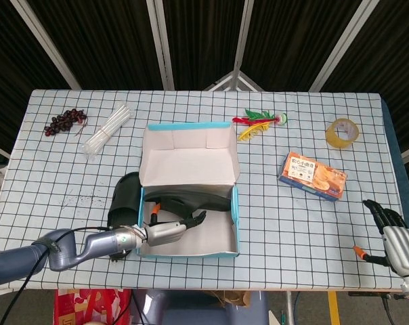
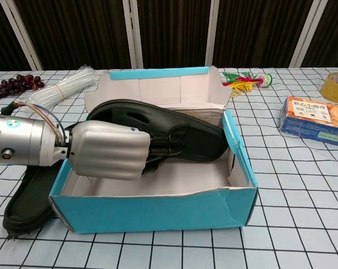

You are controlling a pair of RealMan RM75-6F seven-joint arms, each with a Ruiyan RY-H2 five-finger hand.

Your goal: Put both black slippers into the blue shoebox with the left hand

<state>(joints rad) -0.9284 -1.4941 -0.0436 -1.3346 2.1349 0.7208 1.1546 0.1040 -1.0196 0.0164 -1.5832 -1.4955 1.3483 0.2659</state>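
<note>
On the tabletop (image 1: 313,223), blue shoebox (image 2: 158,210) sits centre. Left hand (image 2: 110,150) clamps first black slipper (image 2: 158,126) inside it, not yet released. Second black slipper (image 2: 29,196) lies outside at the box's 9 o'clock, still to go. Right hand (image 1: 394,237) idles, fingers apart. Orange packet (image 2: 317,116) at 3 o'clock: print readable.

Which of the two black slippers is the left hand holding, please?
The slipper inside the blue shoebox, gripped by the left hand; the other slipper lies on the table outside.

Black slipper (image 2: 158,120); blue shoebox (image 2: 158,216)
</note>
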